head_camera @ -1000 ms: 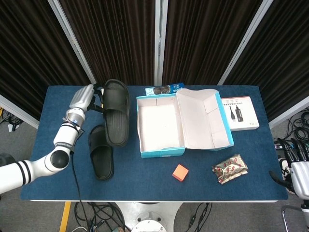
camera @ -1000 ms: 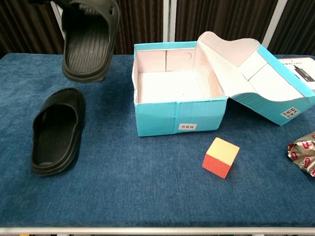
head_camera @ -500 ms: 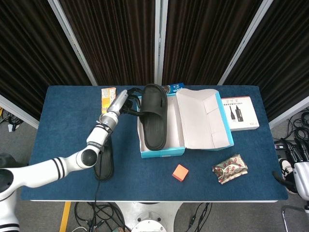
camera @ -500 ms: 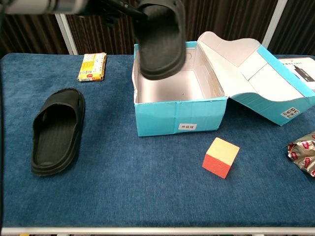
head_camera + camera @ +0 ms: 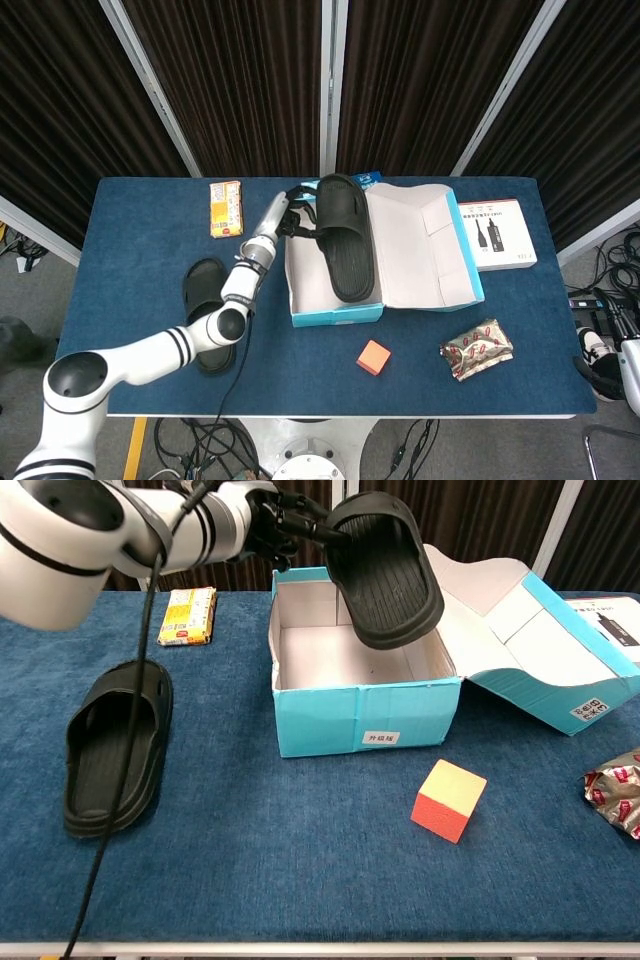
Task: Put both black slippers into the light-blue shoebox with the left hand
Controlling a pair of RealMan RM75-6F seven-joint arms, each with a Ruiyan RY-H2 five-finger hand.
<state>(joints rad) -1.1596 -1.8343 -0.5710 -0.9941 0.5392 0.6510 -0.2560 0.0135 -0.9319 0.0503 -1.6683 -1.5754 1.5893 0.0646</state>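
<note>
Black slipper [image 5: 385, 570] pinched by the left robot hand [image 5: 290, 525] above the shoebox [image 5: 365, 720] — its ribbed sole shows in both chest and head views.

Robot lab or test cell, probably.
Blue-clothed table [image 5: 130, 230] backed along its far edge by black pleated curtains [image 5: 240, 80] on metal poles [image 5: 148, 75]; loose cables [image 5: 200, 440] trail on grey floor below its near edge.

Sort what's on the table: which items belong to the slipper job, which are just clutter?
Job:
- held slipper, gripped by left robot hand over the shoebox
- second slipper, on the table

Clutter:
- orange block
- snack packet
- foil wrapper
- white product box
</note>
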